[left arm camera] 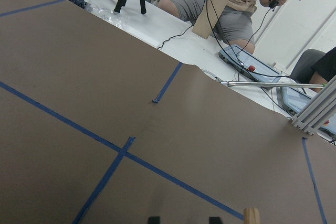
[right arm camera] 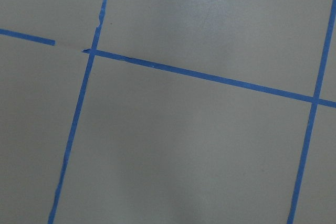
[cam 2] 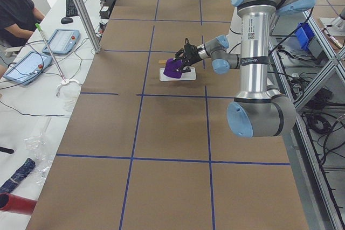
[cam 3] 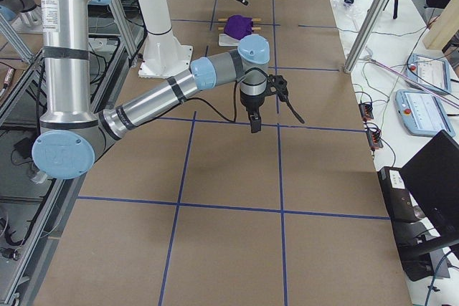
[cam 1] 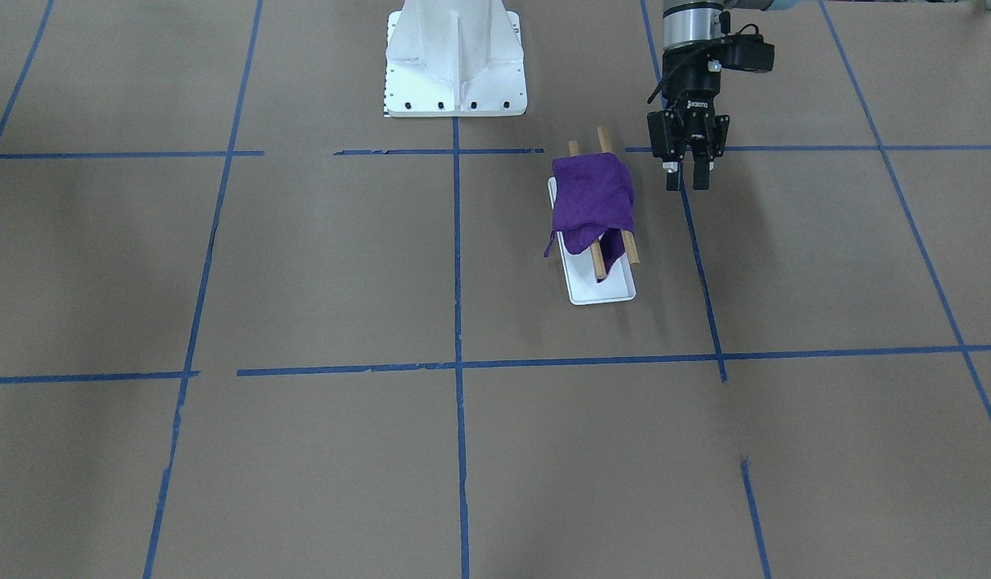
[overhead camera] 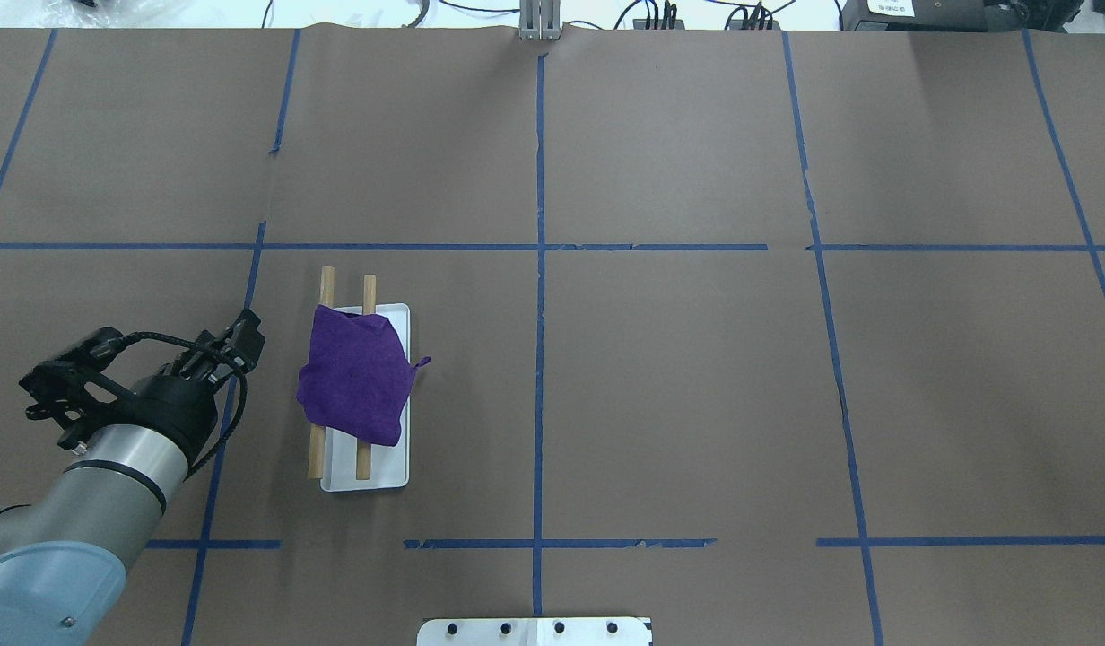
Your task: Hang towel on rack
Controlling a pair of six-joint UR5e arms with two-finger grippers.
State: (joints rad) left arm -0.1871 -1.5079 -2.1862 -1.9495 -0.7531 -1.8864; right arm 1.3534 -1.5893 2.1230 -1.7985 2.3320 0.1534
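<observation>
Jaws on the left arm (cam 1: 692, 32) stand spread with nothing between them. The front-facing view shows both black fingers (cam 1: 672, 173) pointing down with a clear gap, and the left wrist view shows two dark tips at its lower edge, set apart. These left jaws hang above the worktop (overhead camera: 696, 359) just beside the rack (overhead camera: 326, 287), on the robot's left of it, and touch neither it nor the towel (overhead camera: 355, 377). The towel, deep purple and rumpled, lies draped across both of the rack's wooden rods (overhead camera: 369, 292) and covers their middle stretch, so that bare rod ends stick out on the robot's side and on the operators' side. Part of the cloth sags down between and beside the rods toward the white tray (overhead camera: 395, 475) beneath them, and a small loop (overhead camera: 422, 362) at one corner juts out on the side away from the left arm. The right arm (cam 3: 165, 94) reaches over a bare part of the worktop near a crossing of blue tape (right arm camera: 210, 80), well apart from the rack. Its right jaws point downward there, but only the side view shows them, so I cannot tell whether they are spread or pressed together. The right wrist view shows only brown worktop and tape lines.
</observation>
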